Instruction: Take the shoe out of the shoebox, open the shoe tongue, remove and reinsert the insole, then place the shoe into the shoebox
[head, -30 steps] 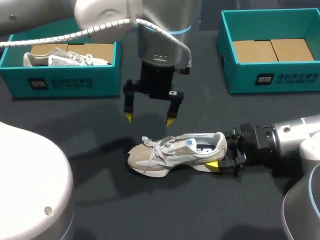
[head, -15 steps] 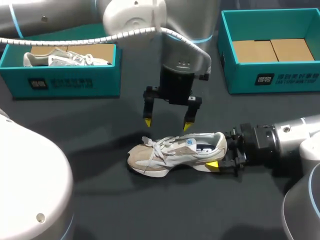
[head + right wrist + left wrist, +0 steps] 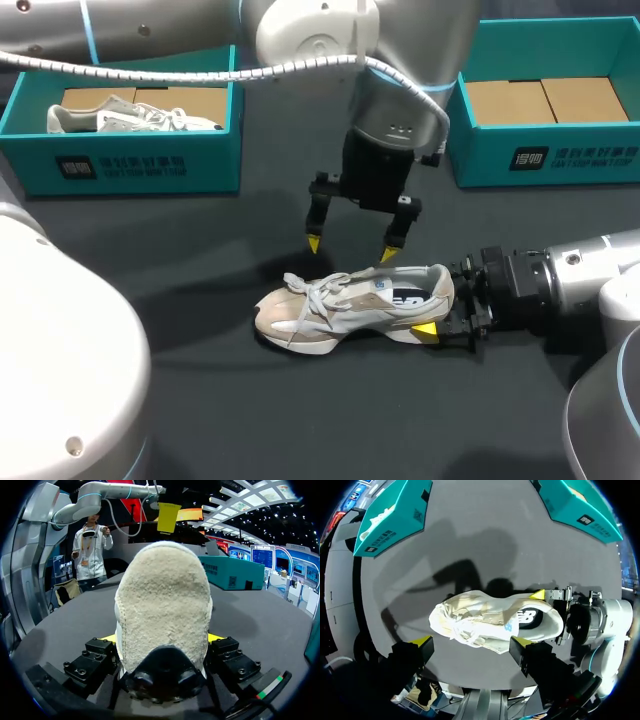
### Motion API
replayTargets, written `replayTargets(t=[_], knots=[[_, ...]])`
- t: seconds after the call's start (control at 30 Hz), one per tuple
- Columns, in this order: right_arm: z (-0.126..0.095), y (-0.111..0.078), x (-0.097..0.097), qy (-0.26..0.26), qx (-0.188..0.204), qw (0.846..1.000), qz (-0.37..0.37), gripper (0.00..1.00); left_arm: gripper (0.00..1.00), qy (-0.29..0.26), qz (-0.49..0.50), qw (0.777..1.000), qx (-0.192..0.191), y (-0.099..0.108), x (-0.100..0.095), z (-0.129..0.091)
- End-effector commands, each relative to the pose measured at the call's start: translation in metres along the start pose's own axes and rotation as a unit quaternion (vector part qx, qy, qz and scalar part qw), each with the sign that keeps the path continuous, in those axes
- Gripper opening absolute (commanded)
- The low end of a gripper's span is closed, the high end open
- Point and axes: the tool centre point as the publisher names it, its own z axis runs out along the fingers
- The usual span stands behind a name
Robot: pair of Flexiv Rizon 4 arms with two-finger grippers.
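A beige and white shoe [image 3: 350, 305] lies on its sole on the dark table, toe to the left. My right gripper [image 3: 438, 305] comes in from the right and is shut on the heel. In the right wrist view the suede heel [image 3: 162, 610] fills the space between the fingers of that gripper [image 3: 161, 638], a yellow tip touching on each side. My left gripper [image 3: 351, 249] hangs open just above and behind the shoe's tongue. In the left wrist view its yellow tips are both along the same long side of the shoe [image 3: 490, 622], apart from it, and nothing is held in the gripper [image 3: 469, 642].
A teal shoebox [image 3: 130, 160] at the back left holds a second shoe [image 3: 130, 115]. Another teal shoebox [image 3: 540, 150] at the back right shows only its cardboard floor. The left arm's shadow falls on the table left of the shoe.
My left arm has moved right and down, bringing its open gripper close over the shoe. The shoe and the right gripper have stayed where they were.
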Motion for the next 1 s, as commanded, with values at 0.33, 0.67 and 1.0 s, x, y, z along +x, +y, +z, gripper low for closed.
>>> replayTargets(t=[0.33, 0.67, 1.0], knots=[[-0.001, 0.0, 0.001, -0.001, 0.002, 1.0, 0.0, 0.0, 1.0, -0.034, -0.008, 0.999, -0.03, -0.004, 0.043, 0.021], [-0.001, 0.0, 0.001, -0.001, 0.002, 1.0, 0.0, 0.0, 1.0, -0.059, -0.027, 0.996, -0.053, -0.003, 0.055, 0.042], [-0.001, 0.0, 0.001, -0.001, 0.002, 1.0, 0.0, 0.0, 1.0, -0.078, -0.041, 0.995, -0.053, -0.002, 0.058, 0.057]])
